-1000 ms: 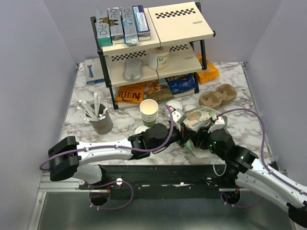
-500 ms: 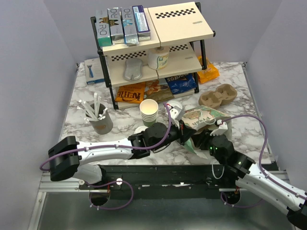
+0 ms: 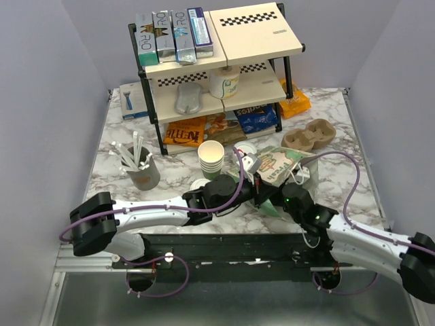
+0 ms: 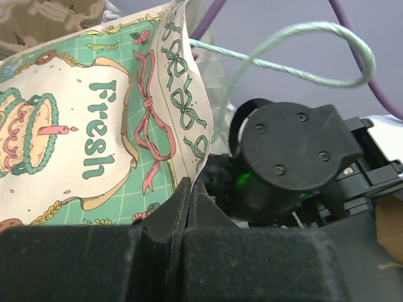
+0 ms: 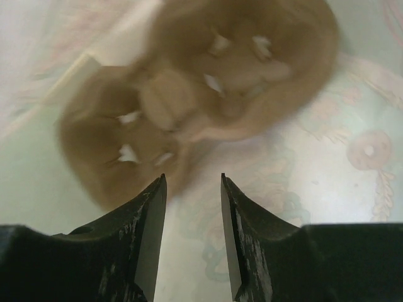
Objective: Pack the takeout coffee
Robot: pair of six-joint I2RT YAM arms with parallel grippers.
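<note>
The left gripper (image 4: 191,187) pinches the edge of the green printed paper bag (image 4: 75,145). The right gripper (image 5: 192,182) stands partly open. The coffee cup (image 3: 224,83) sits on the rack (image 3: 262,89), on its lower shelf.

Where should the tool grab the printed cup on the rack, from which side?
Grip the coffee cup round its side wall, level, from the front of the rack: it stands upright there, and the top boards overhead likely block a descent.
</note>
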